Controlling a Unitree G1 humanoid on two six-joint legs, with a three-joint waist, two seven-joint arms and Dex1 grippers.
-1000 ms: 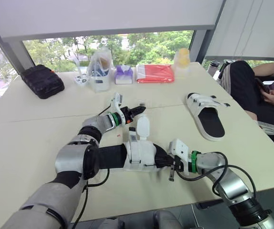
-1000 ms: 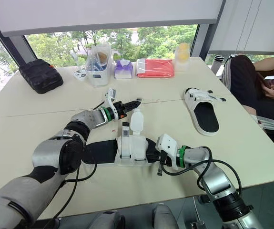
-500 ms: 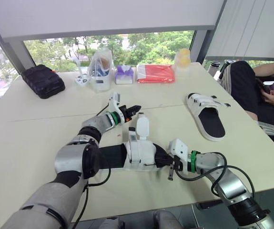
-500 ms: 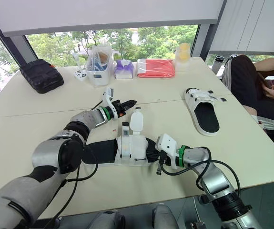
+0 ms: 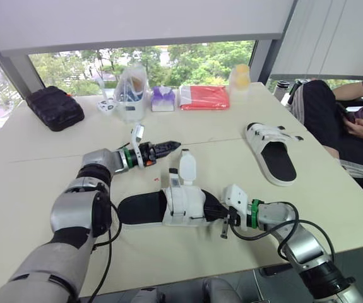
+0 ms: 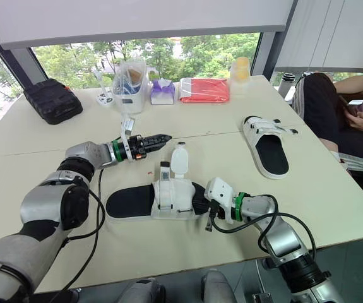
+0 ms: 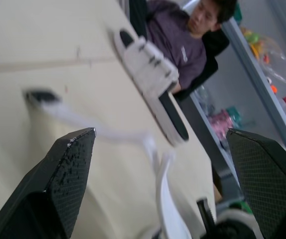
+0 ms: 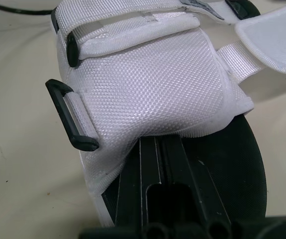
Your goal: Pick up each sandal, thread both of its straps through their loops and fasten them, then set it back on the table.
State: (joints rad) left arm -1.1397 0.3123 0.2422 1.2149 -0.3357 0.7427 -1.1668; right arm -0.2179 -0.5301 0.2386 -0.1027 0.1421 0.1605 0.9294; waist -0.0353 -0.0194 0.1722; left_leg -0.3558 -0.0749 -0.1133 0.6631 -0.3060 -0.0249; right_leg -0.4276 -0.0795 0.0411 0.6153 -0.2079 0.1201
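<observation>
Black-soled, white-strapped sandal [image 5: 181, 205] lay on the beige table [image 5: 36, 170], with one white strap [image 5: 187, 167] loose and unthreaded. Right gripper [image 5: 230, 218] pinched its toe end. Left gripper [image 5: 168, 147] was spread and empty near the strap. Second matching sandal [image 5: 274, 158], well apart, looked fastened. Roughly halfway, I'd judge.

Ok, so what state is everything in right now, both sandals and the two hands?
near sandal: flat on the table, one strap sticking out loose, unthreaded.
far sandal: flat on the table, sole down, nothing touching it.
left hand: open, holding nothing.
right hand: at the near sandal's toe end, reaching under its upper.
</observation>
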